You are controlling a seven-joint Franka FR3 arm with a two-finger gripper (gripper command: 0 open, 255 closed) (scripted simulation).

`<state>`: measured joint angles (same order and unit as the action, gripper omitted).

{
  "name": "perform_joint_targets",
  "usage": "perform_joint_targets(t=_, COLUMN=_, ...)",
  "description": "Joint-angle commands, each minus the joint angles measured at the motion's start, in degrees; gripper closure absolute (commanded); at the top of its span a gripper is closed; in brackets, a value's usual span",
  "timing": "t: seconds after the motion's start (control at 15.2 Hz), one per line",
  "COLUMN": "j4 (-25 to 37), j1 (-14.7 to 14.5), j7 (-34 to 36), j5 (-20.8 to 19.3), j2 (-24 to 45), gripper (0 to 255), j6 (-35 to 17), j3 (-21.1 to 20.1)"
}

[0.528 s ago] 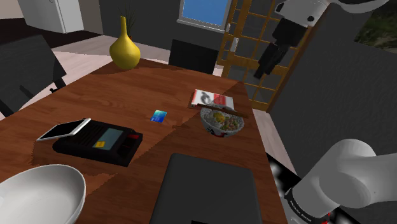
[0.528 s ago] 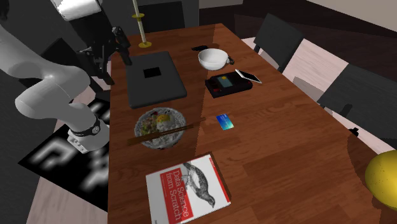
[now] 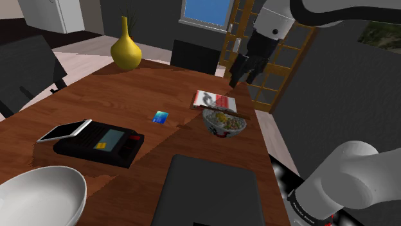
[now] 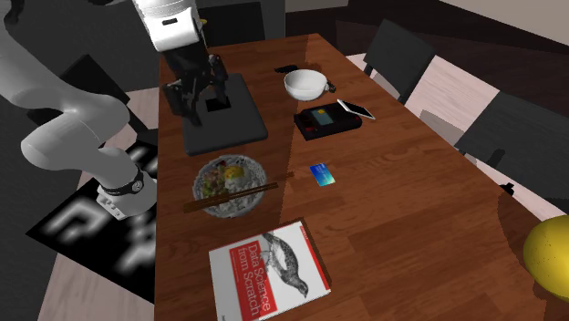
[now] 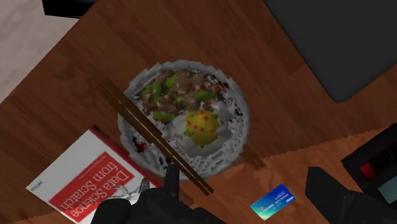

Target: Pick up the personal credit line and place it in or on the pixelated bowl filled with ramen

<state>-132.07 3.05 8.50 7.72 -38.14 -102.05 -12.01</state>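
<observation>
Black end effector point(image 3: 243, 72) high over bowl point(image 5: 239, 135)

The shoulder and second exterior views overlook the table point(image 3: 90, 103) from opposite ends; the wrist view, close overhead, shares their ramen bowl point(image 3: 223, 131).

Arm point(image 3: 350, 183) rises from 4 o'clock in the shoulder view and arcs over to 1 o'clock. Gripper point(image 3: 241, 76) points down, fingers point(image 5: 327, 188) apart, empty.

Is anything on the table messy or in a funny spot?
Nothing is spilled. The white phone lies half on the black recorder, sticking out past its edge. Chopsticks rest across the ramen bowl.
</observation>
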Motion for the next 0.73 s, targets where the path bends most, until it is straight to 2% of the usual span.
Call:
perform_joint_targets(t=0.0, j4=-0.3, j1=0.8, j7=4.9, j5=0.4, j2=2.3, gripper=0, j6=-2.9, j3=-2.7)
perform_joint_targets(t=0.33, j4=2.1, j1=3.4, j7=17.5, j5=-0.5, j2=11.3, gripper=0, j6=-9.5, j3=-9.8)
perform_joint_targets(t=0.66, j4=7.0, j1=6.6, j7=31.2, j5=-4.8, j2=22.4, gripper=0, j6=-14.8, j3=-16.3)
